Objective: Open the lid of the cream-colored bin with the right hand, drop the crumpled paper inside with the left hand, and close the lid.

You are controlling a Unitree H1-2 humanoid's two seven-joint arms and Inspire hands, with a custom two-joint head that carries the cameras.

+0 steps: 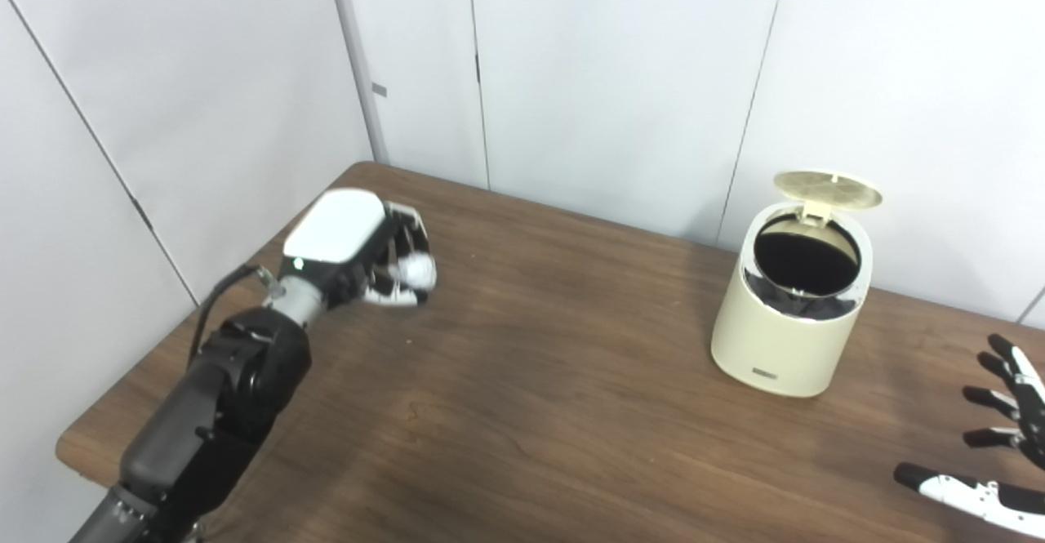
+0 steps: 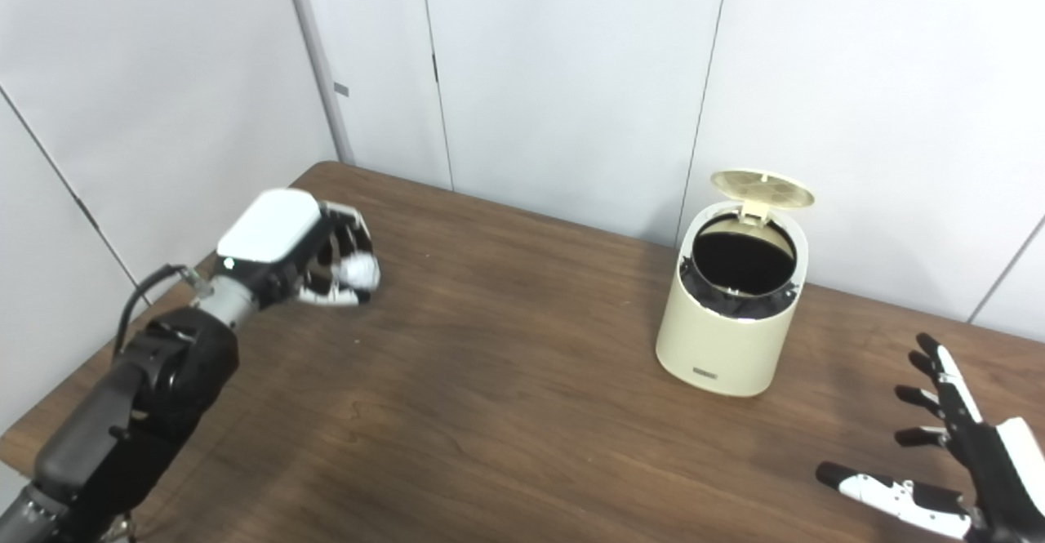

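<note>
left robot hand [image 1: 371,249] curled shut; right robot hand [image 2: 955,465] splayed open

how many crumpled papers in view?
1. The crumpled paper is held in the left hand above the table's left side. None lies on the table; the open cream-colored bin's dark inside could hide more.

Lab/office-type room: plain white wall panels [image 1: 620,77], bare wooden table [image 1: 531,412].
</note>
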